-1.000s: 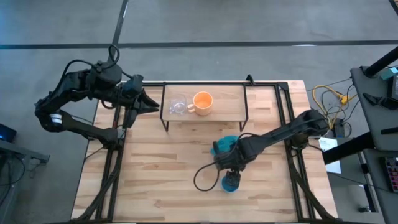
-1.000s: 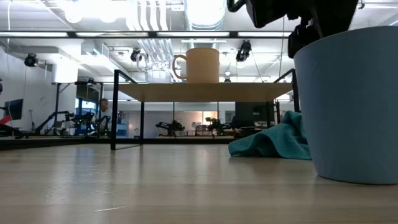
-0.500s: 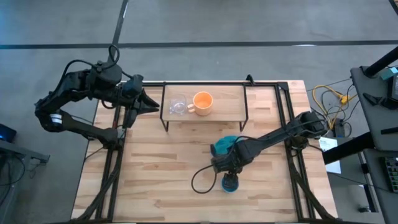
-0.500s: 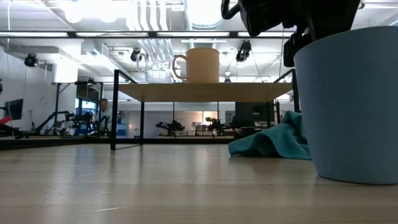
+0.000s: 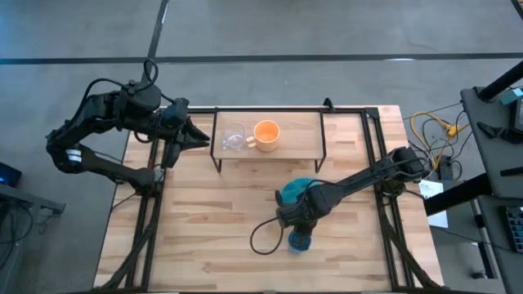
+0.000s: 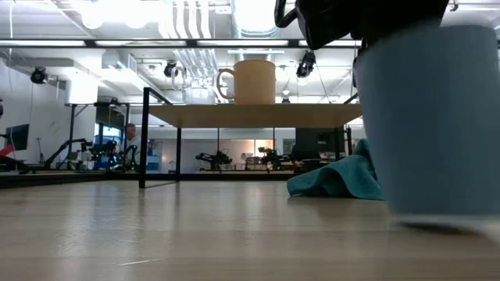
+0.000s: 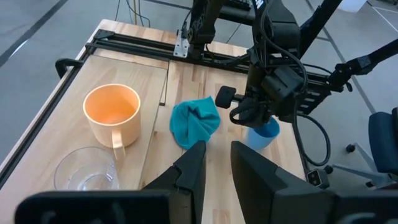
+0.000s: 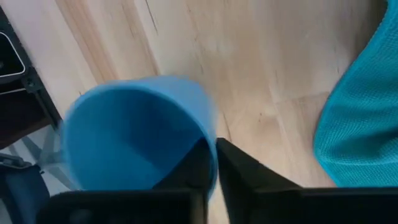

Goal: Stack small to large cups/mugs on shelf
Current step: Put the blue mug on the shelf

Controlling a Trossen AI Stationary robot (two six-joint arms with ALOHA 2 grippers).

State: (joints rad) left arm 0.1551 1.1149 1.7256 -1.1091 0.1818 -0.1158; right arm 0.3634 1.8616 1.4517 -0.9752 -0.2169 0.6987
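Note:
The blue cup [image 5: 301,242] stands on the table near its front edge and fills the right of the low view [image 6: 430,125]. My right gripper [image 8: 211,163] is over it, shut on its rim. The orange mug [image 5: 266,135] and the clear glass cup [image 5: 234,138] stand side by side on the shelf [image 5: 298,135], which is at the table's far side. My left gripper [image 7: 217,165] waits open beside the shelf's left end, holding nothing. My right gripper pinches the blue cup's rim [image 8: 212,138] with one finger inside the cup [image 8: 194,167] and one outside [image 8: 239,167]. The fingers come from above, slanting down. The cup stays about upright; whether its base is clear of the table I cannot tell.
A crumpled teal cloth [image 5: 294,191] lies on the table between the shelf and the blue cup. The shelf's thin black legs [image 6: 144,140] stand behind it. A black cable loop [image 5: 263,238] hangs from my right arm to the cup's left.
My right gripper has shut on the blue cup's rim. The cup has shifted a little toward the table's left and shows blurred in the low view.

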